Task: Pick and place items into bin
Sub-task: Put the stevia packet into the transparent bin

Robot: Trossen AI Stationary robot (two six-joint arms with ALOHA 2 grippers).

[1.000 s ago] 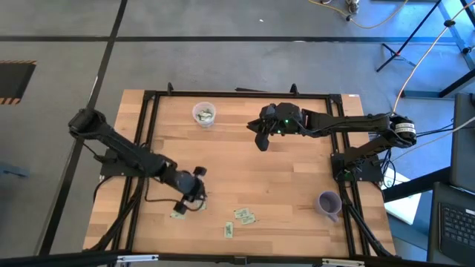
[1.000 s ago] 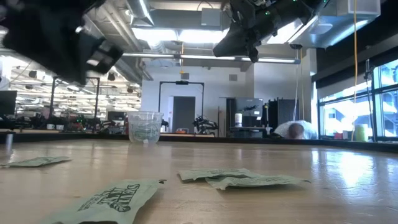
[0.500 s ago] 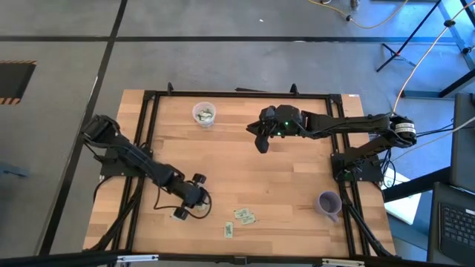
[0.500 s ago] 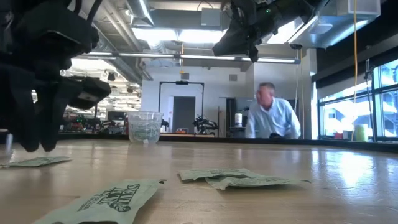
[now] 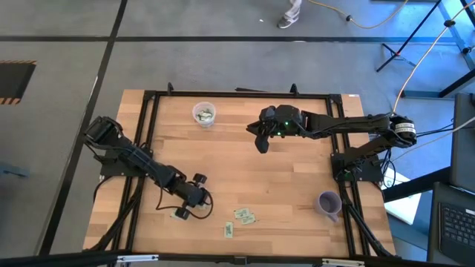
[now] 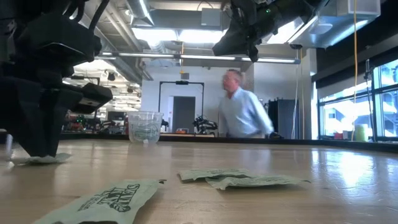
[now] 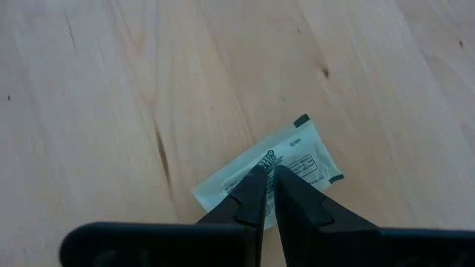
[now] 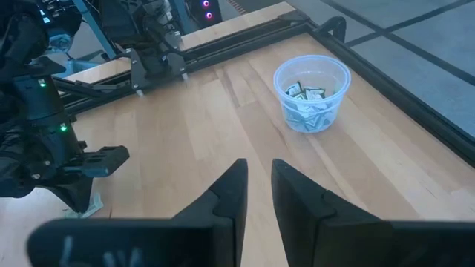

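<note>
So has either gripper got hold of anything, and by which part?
The left gripper is pinched on the pale green flat paper packet at its middle, the packet still flat on the wooden table. The right gripper holds nothing.

Grey floor [image 5: 59, 44] w/ dark seams; ceiling strip lights [image 6: 163, 34]; windows [image 6: 379, 102] at right.

The wooden table [image 5: 245, 163] has a black frame around its edge. On it stand a clear cup [image 5: 204, 114] with packets inside, near the far edge, and a purple cup [image 5: 328, 202] near the right side. Some green packets lie flat near the front: one [image 5: 178, 214] on the left, one [image 5: 229, 231] in the middle, and two [image 5: 245, 216] touching each other.
</note>
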